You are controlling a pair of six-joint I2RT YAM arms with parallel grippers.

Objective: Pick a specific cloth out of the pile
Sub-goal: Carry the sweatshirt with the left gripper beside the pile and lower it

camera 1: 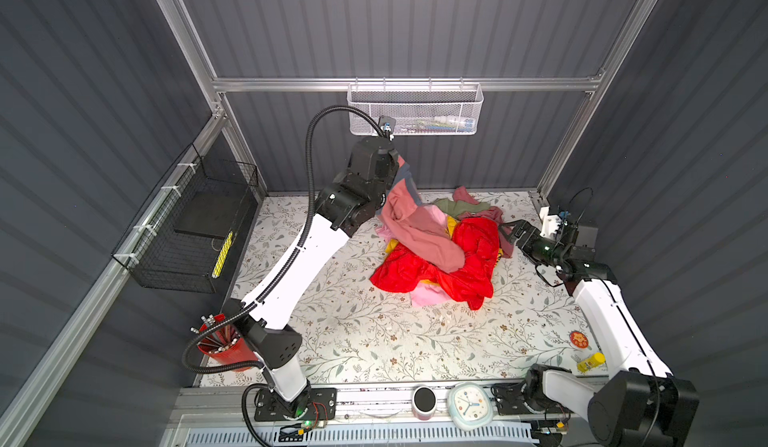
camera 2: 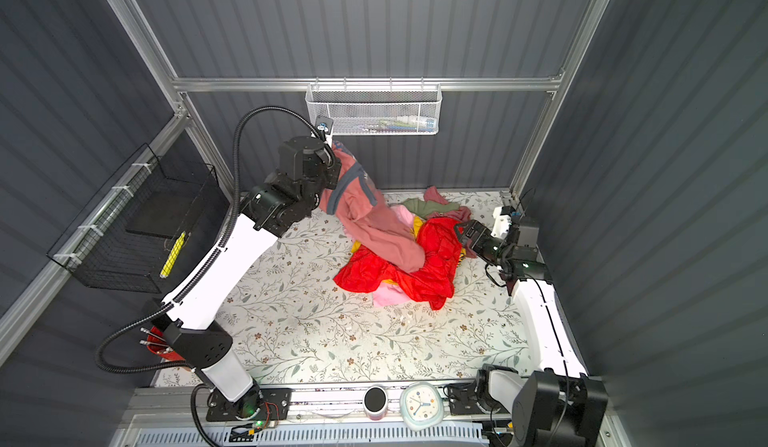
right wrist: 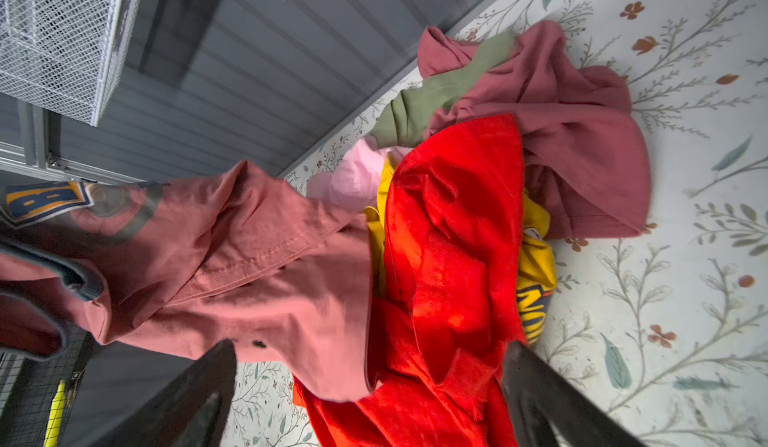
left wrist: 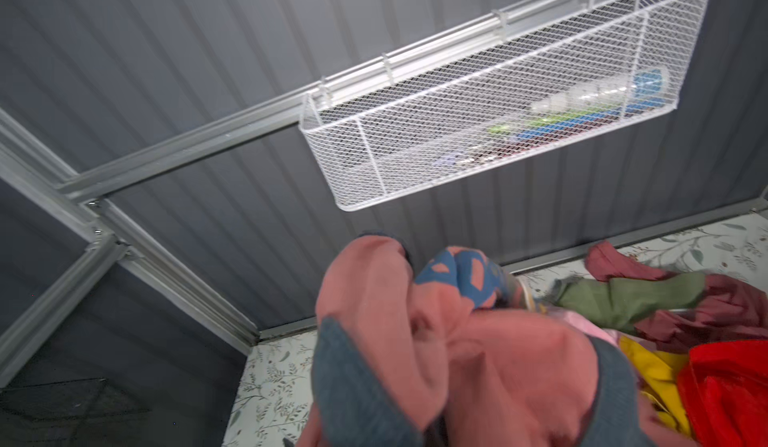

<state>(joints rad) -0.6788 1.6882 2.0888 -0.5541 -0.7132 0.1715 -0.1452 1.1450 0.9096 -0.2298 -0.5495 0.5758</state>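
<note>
My left gripper [camera 1: 395,168] is raised near the back wall, shut on the cloth [camera 1: 415,224], a salmon-pink T-shirt with grey-blue trim. The cloth [camera 2: 374,224] hangs from it and trails down onto the pile [camera 1: 469,258]. In the left wrist view the cloth [left wrist: 478,362] covers the jaws, and blue print shows on a fold. The pile [camera 2: 432,258] holds red, light pink, yellow, olive and dusty-pink garments. My right gripper [camera 1: 505,233] stands open at the pile's right edge. In the right wrist view the right gripper [right wrist: 370,382] has the red garment [right wrist: 453,237] between its spread fingers [right wrist: 199,395], not gripped.
A white mesh basket [camera 1: 415,112] hangs on the back wall just behind the left gripper. A black wire basket [camera 1: 187,233] is fixed to the left wall. A red cup of pens [camera 1: 220,341], a dark cylinder [camera 1: 424,401], a clock [camera 1: 469,403] and a yellow bottle [camera 1: 590,362] stand along the front.
</note>
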